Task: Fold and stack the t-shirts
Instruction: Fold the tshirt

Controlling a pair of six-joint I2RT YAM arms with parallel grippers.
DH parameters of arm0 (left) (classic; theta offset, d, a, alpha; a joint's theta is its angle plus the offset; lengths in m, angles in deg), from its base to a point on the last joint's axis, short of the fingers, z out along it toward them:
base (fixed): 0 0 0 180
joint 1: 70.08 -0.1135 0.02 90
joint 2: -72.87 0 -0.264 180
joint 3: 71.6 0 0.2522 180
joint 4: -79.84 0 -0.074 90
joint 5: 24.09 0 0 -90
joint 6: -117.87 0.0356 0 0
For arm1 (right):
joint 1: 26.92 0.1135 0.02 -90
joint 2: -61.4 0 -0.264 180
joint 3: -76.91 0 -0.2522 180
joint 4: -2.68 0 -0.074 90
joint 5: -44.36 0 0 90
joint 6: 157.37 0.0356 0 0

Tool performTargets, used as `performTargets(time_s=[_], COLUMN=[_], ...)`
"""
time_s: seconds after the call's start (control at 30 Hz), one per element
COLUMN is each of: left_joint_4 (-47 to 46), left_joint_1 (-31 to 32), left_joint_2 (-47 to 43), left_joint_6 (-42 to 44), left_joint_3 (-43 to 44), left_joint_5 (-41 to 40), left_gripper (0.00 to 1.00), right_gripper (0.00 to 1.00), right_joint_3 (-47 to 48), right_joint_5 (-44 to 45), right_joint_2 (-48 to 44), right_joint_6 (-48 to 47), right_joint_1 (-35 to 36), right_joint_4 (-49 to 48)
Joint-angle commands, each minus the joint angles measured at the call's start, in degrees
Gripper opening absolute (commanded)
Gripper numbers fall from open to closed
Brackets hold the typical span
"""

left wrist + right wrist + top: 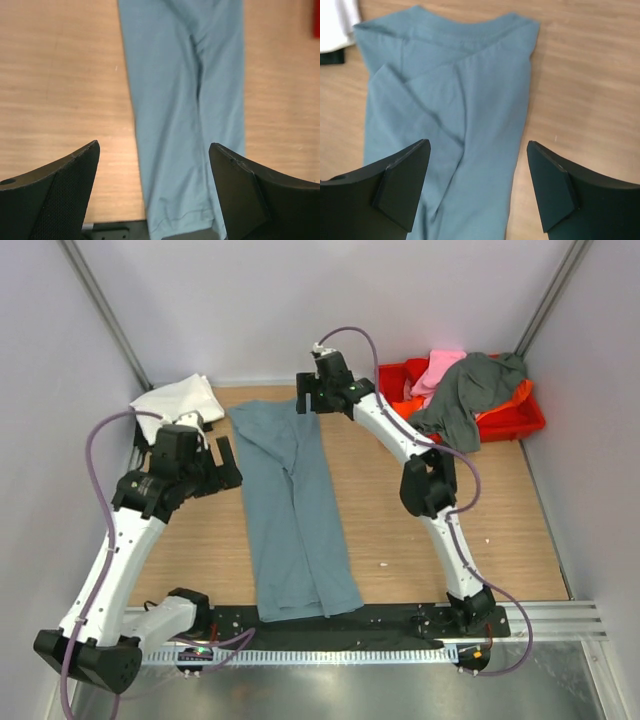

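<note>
Black fingers (60, 195) of left gripper (154, 150) and right gripper (479, 147) spread wide, pinching nothing, near the blue-grey t-shirt (295, 520) lying in a long narrow fold, white t-shirt (180, 395) just left of its collar: risks catching only the top layer and dragging the fold open.

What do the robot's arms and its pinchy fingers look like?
The left arm and right arm are white tubes with chunky black joints. A thin purple cable runs along each one. The left gripper and right gripper each have two black wedge-shaped fingers.
</note>
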Motion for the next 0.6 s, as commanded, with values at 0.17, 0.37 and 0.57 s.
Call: performTargets(time_s=[0.17,0.37,0.57], left_joint_4=[-1.2,2.0,-2.3], left_joint_1=[0.1,0.1,0.1], left_joint_2=[-10.0,-16.2,-21.2], left_joint_6=[-0.7,-0.6,-0.7], left_joint_3=[-11.6,-13.1,-15.8], left_joint_5=[1.0,-0.9,2.6], left_gripper=[0.9,0.91,0.91], right_gripper=[0.84,0.83,0.75], right_joint_3=[15.4,17.8,19.6], right_joint_5=[-4.2,-6.5,-7.7], right_joint_2=[13.7,19.1,23.5], right_joint_6=[-3.8,-1.9,1.5], right_joint_1=[-3.4,-3.8,-3.9], right_joint_4=[2.4,-0.8,-6.5])
